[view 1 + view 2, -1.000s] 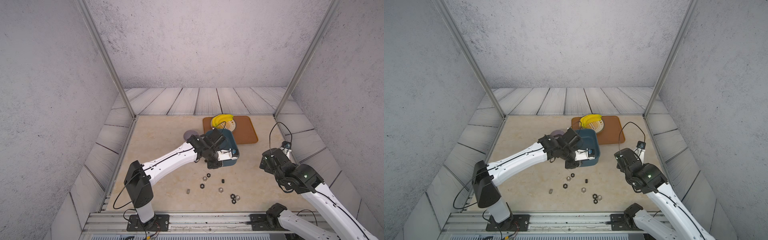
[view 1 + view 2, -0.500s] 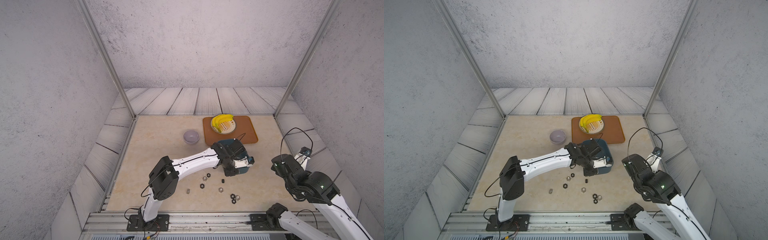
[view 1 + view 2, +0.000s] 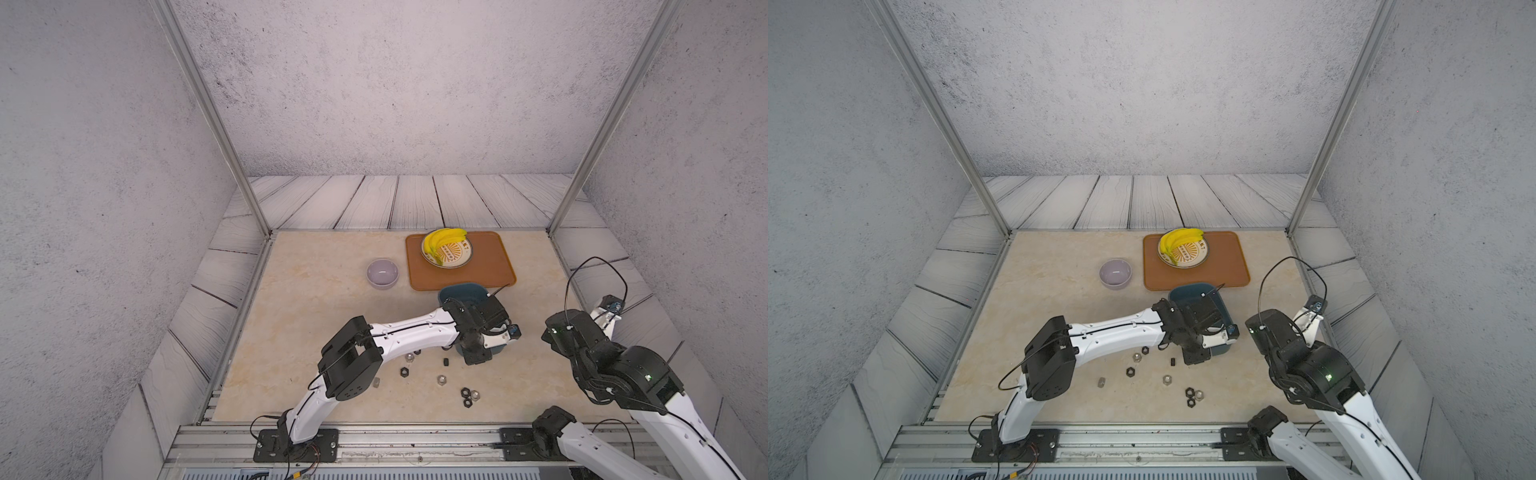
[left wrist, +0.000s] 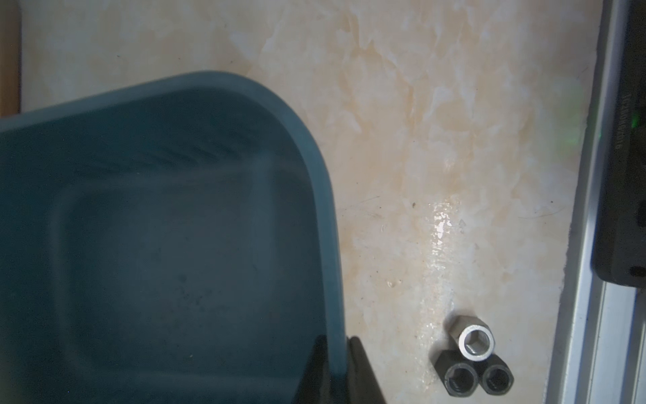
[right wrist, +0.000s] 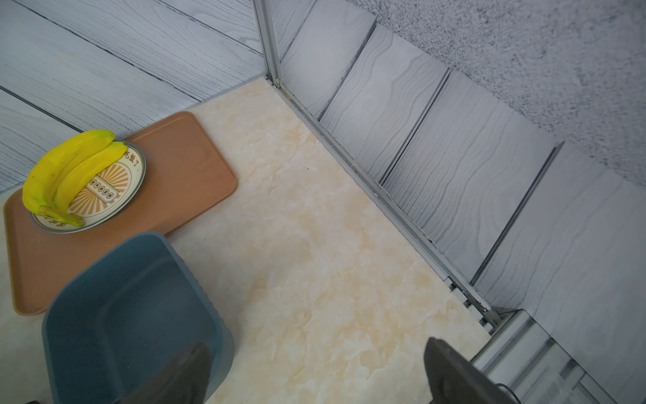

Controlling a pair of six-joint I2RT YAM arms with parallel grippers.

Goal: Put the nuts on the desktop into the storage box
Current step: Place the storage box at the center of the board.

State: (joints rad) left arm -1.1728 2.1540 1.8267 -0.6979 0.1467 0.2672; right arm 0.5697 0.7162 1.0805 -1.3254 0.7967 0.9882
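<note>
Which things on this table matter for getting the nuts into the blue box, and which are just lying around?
For the job: nuts, scattered on the desktop; storage box, its rim pinched by the left gripper.
Lying about: lilac bowl; orange tray; plate; bananas.

The storage box (image 3: 1187, 290) is partly hidden by the left arm (image 3: 1121, 328). The left gripper (image 3: 1197, 357) is at its near corner. Black and silver nuts (image 3: 1167, 379) lie scattered on the desktop (image 3: 1059, 291) in front of the box. The orange-brown tray (image 3: 1225, 272) lies just behind it, and the lilac bowl (image 3: 1115, 273) behind and to its left.

Grey speckled walls (image 3: 374, 83), slanted aluminium posts (image 3: 212, 116), pale wood-grain plank surround (image 3: 415, 199), even soft light.
</note>
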